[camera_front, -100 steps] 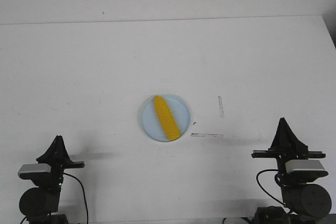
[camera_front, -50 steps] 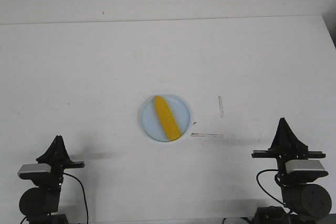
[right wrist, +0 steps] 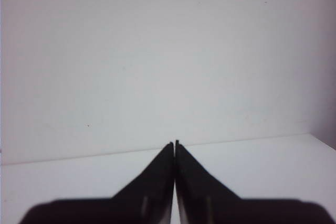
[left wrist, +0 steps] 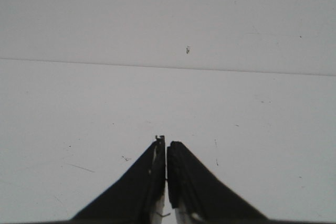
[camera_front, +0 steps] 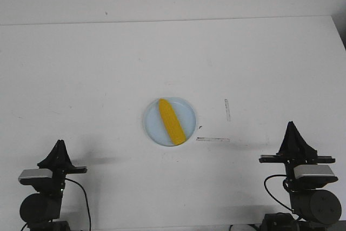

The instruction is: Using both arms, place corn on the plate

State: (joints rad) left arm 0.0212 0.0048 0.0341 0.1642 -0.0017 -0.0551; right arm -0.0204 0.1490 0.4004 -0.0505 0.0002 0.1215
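The yellow corn (camera_front: 171,121) lies diagonally on the pale blue plate (camera_front: 187,112) near the middle of the white table in the front view. My left gripper (camera_front: 59,143) is shut and empty at the near left, far from the plate. My right gripper (camera_front: 291,125) is shut and empty at the near right, also well apart from the plate. In the left wrist view my left gripper (left wrist: 166,141) shows its jaws pressed together over bare table. In the right wrist view my right gripper (right wrist: 174,142) is closed too. Neither wrist view shows the corn or plate.
Two short strips of pale tape (camera_front: 213,139) (camera_front: 227,110) lie on the table just right of the plate. The table's far edge (camera_front: 173,21) meets a white wall behind.
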